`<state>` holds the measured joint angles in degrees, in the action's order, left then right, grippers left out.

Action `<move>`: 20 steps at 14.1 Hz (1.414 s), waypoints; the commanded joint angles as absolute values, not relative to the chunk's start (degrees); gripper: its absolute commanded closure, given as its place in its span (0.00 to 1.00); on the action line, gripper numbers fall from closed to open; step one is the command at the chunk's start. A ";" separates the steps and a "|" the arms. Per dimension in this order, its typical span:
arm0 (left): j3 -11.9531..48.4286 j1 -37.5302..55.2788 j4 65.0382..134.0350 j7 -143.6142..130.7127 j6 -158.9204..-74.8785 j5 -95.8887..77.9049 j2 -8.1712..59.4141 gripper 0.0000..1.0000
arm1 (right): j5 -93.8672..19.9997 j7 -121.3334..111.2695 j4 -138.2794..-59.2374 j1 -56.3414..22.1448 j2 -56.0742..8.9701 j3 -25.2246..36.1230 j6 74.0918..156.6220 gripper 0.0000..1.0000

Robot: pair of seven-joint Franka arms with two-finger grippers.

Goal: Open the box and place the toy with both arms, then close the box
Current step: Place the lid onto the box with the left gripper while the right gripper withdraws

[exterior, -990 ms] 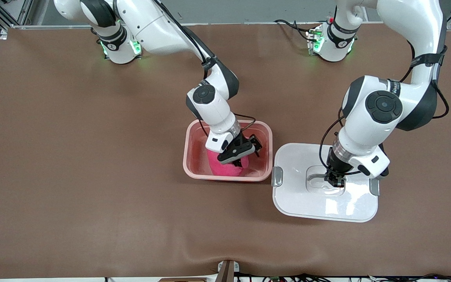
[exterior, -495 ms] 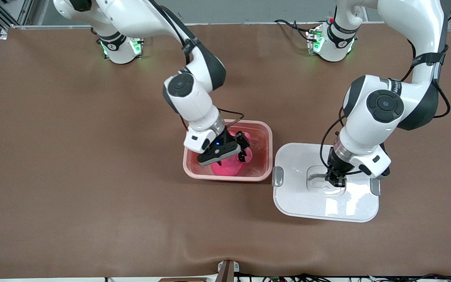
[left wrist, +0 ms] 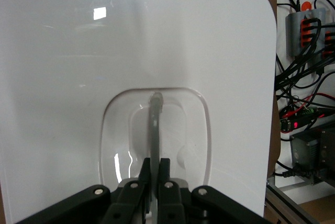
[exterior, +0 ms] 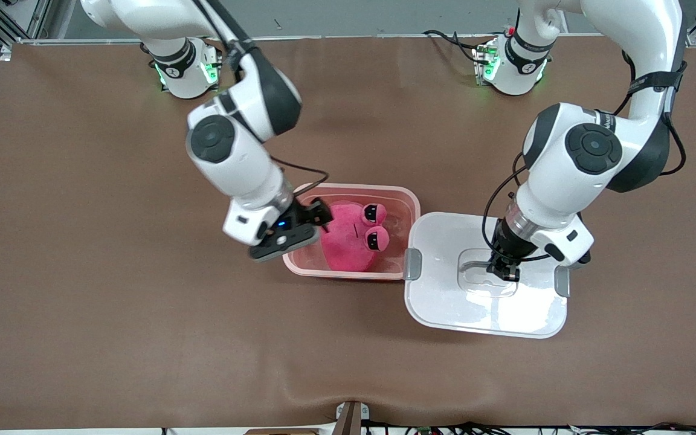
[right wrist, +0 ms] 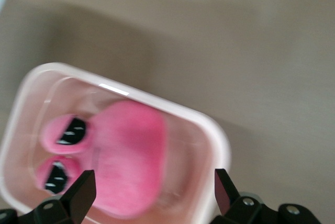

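The box's pink base (exterior: 354, 188) stands uncovered mid-table, and the pink toy (exterior: 351, 238) sits inside it with its dark eyes showing. My right gripper (exterior: 315, 225) hangs open over the base's rim at the right arm's end, holding nothing. Seen from the right wrist, the toy (right wrist: 125, 150) and the rim (right wrist: 209, 124) lie below the spread right gripper (right wrist: 154, 182). The white lid (exterior: 444, 302) is beside the base toward the left arm's end, with one grey clip (exterior: 411, 264) over the base's corner. My left gripper (exterior: 503, 270) is shut on the lid's handle (left wrist: 155, 124).
The brown table cover (exterior: 142, 314) stretches wide on all sides of the box. Both arm bases (exterior: 182, 72) stand along the table edge farthest from the front camera. Cables and electronics (left wrist: 309, 77) show past the lid's edge in the left wrist view.
My right gripper has risen out of the base and drawn back toward the right arm's end, uncovering the toy. My left gripper has carried the lid closer to the base.
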<state>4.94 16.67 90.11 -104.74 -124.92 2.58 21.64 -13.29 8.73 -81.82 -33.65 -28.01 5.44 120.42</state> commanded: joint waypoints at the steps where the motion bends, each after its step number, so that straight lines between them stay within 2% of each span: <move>1: 5.01 18.71 89.92 -105.90 -125.42 1.67 20.83 1.00 | -12.13 7.91 -85.17 -25.34 -22.33 4.13 115.07 0.00; 4: 5.01 21.27 86.76 -111.61 -125.42 2.46 22.67 1.00 | -12.13 4.07 -85.25 -18.21 -18.91 4.13 109.62 0.00; 8: 4.92 25.65 85.87 -112.58 -125.42 2.29 24.43 1.00 | -11.78 -0.60 -85.34 -10.48 -14.86 4.22 100.83 0.00; 10: 4.75 27.68 84.12 -114.07 -125.42 2.46 25.92 1.00 | -8.54 -1.84 -85.34 -7.31 -13.10 4.22 97.84 0.00; 12: 4.57 29.00 82.80 -114.34 -125.42 2.46 27.59 1.00 | -5.99 -4.82 -86.04 -5.02 -10.91 4.22 96.25 0.00; 16: 3.34 33.04 78.41 -118.99 -125.68 2.64 31.54 1.00 | -3.53 -8.35 -92.45 -1.23 -3.36 4.22 95.45 0.00; 20: 3.08 36.29 77.17 -123.73 -125.86 7.54 33.22 1.00 | -2.55 -7.74 -92.72 0.18 -0.27 4.22 92.11 0.00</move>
